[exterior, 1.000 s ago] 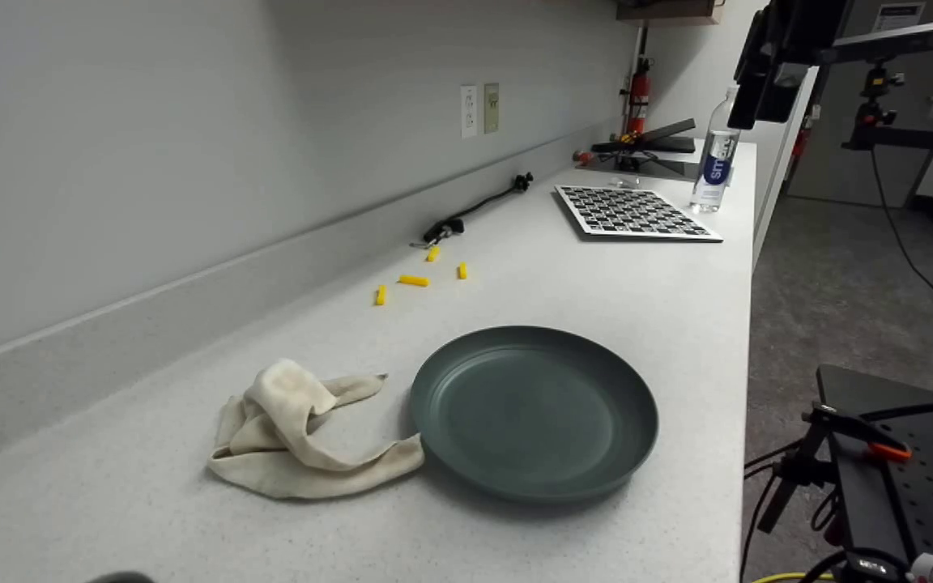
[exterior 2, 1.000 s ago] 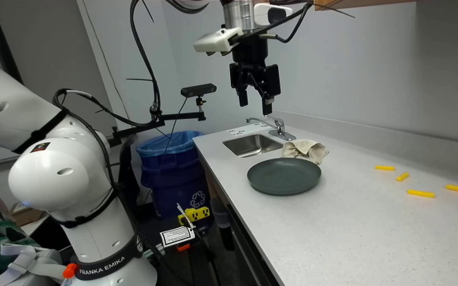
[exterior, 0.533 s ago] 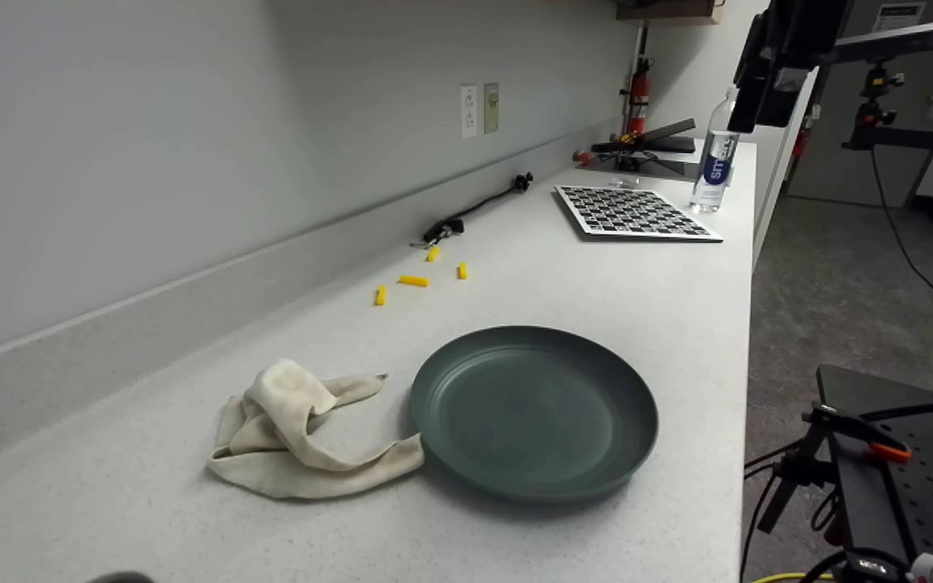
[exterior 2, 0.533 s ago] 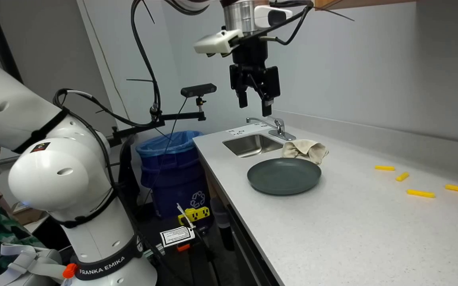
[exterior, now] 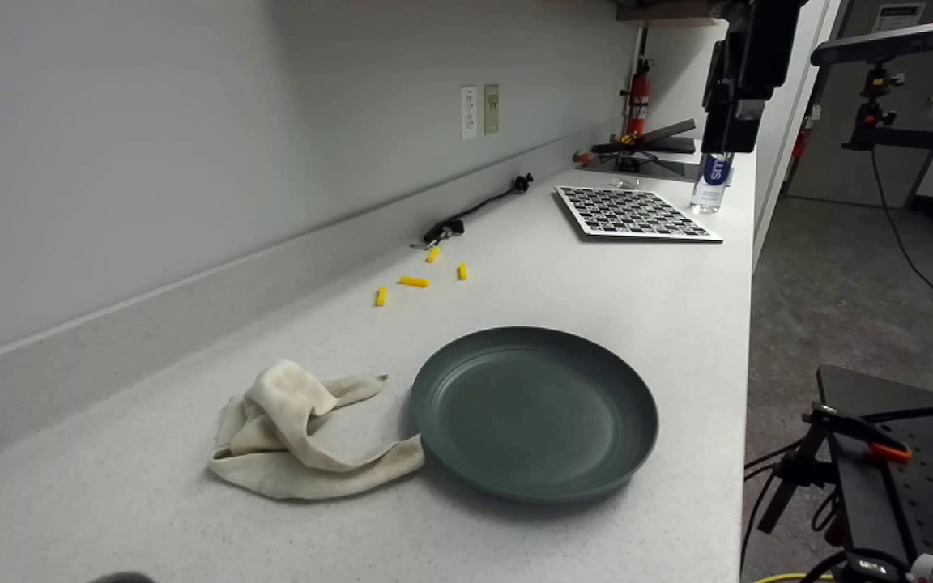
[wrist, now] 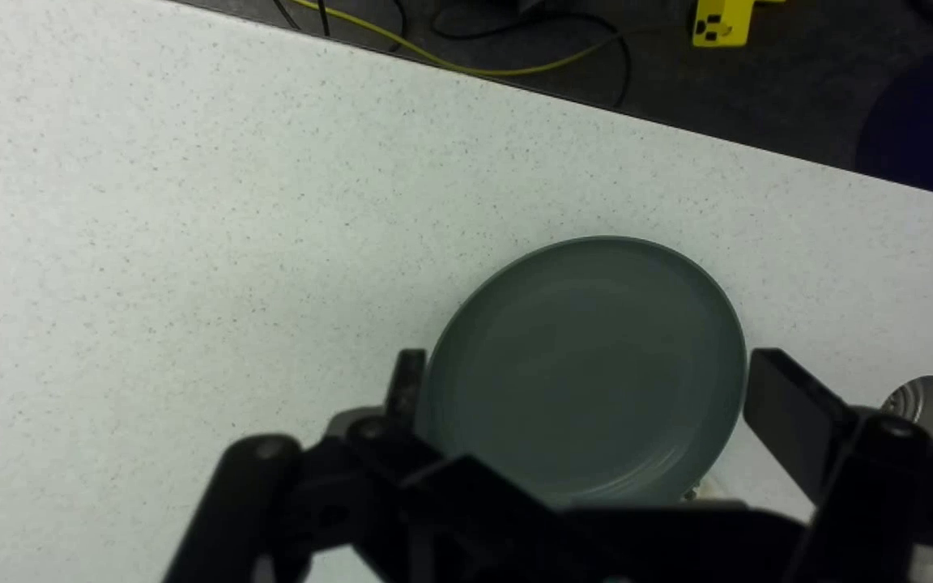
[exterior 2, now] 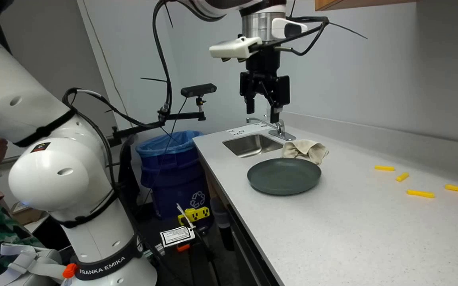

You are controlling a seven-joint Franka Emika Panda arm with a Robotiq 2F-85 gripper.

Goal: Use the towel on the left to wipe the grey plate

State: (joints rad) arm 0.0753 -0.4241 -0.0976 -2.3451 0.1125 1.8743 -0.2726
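The dark grey-green plate lies on the white counter; it also shows in an exterior view and in the wrist view. The crumpled beige towel lies beside the plate, one end touching or close to its rim. It shows behind the plate in an exterior view; in the wrist view only a sliver shows below the plate. My gripper is open and empty, pointing down, well above the counter. In the wrist view its fingertips appear on either side of the plate.
Several yellow pieces lie near the wall. A checkered board and a bottle stand farther along. A sink with a faucet is beyond the towel. A wooden cabinet hangs overhead.
My gripper has moved only slightly, to the right in one view and to the left in another. It stays open. The plate and towel have not moved.
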